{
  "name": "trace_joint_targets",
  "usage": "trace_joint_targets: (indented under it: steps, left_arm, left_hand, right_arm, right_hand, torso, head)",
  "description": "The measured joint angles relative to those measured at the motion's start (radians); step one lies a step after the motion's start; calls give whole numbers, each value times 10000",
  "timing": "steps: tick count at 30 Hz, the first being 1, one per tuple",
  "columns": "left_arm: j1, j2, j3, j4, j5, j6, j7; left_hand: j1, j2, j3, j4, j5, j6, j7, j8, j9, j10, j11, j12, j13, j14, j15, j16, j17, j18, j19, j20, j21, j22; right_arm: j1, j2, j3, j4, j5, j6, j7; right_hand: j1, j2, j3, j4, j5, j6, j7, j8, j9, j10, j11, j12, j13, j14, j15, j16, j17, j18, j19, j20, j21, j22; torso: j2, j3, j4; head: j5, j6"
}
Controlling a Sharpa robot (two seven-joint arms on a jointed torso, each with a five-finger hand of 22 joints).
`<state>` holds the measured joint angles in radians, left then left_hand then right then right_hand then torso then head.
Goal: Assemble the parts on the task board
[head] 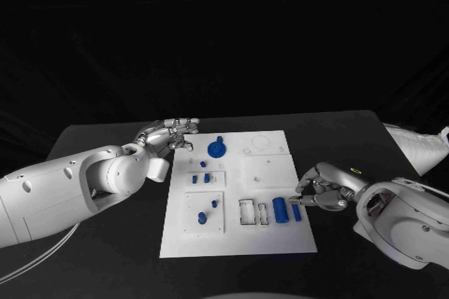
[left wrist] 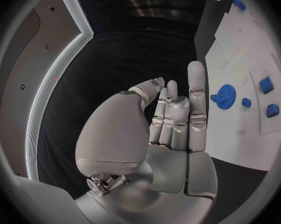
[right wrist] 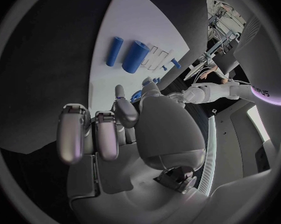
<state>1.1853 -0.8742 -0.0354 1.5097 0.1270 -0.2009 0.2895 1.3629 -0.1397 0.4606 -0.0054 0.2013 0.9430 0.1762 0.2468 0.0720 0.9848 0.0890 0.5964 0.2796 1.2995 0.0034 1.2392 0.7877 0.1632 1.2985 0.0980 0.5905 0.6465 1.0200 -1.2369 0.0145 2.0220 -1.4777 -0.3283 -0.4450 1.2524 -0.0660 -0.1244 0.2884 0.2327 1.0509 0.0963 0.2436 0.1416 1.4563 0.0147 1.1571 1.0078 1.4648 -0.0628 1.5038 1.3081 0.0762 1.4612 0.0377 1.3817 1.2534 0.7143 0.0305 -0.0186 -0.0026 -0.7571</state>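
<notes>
Black worktop (head: pixel 112 133) carries the white task board (head: pixel 239 202) between both hands. Just beside the right hand (head: pixel 323 190), at the board's edge, lie two blue cylinders (head: pixel 287 210); its fingers are curled inward, and whether the fingertips touch the slimmer cylinder is hard to tell. A blue gear (head: pixel 217 147) sits near the left hand (head: pixel 169 138), fingers loosely bent, holding nothing.
</notes>
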Motion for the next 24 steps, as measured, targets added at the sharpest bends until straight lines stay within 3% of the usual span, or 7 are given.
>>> trace_joint_targets:
  steps: [4,18,20,24]
  left_arm:
    - [0,12,-3,-7,0,1,-2]
    - [-2,-7,-23,-30,0,3,-19]
    - [-2,-9,-24,-31,0,4,-22]
    - [-2,-15,-24,-31,0,5,-30]
  left_hand:
    - [0,0,0,0,0,-35,-34,42,0,0,0,41,0,0,0,0,-23,-1,0,0,0,0]
    - [0,0,-1,1,0,-35,-34,42,0,0,0,41,1,0,0,0,-23,-1,0,0,0,-2]
    - [0,0,-1,1,0,-35,-34,42,0,0,0,41,1,0,0,0,-22,-1,0,0,0,-2]
    - [0,0,-1,1,0,-35,-34,42,0,0,0,40,-8,0,0,0,-22,-1,0,0,0,0]
  right_arm:
    - [-108,76,-23,6,0,126,-488]
    - [-356,779,-34,-139,-310,366,-1116]
    - [-373,843,-34,-176,-379,420,-1149]
    - [-420,997,-34,-274,-538,581,-1208]
  right_hand:
    - [-65,17,-51,27,96,-57,-57,76,99,0,-1,41,643,0,0,9,-1,-1,0,0,45,34]
    - [-157,110,-176,13,367,-168,-90,307,349,-1,-3,272,647,0,1,245,-3,0,-1,0,284,449]
    - [-157,110,-176,12,367,-168,-90,308,363,-2,-3,303,647,0,1,270,-3,-151,-1,0,310,469]
    - [-157,110,-203,-15,407,-205,-53,354,408,-2,-4,346,647,0,1,281,-3,-152,-1,1,310,511]
  torso:
    - [-13,3,-42]
    - [-10,-12,-50]
    - [-9,-12,-57]
    - [-5,-17,-63]
  head:
    - [-17,1]
    - [2,-15]
    - [13,-22]
    - [43,-53]
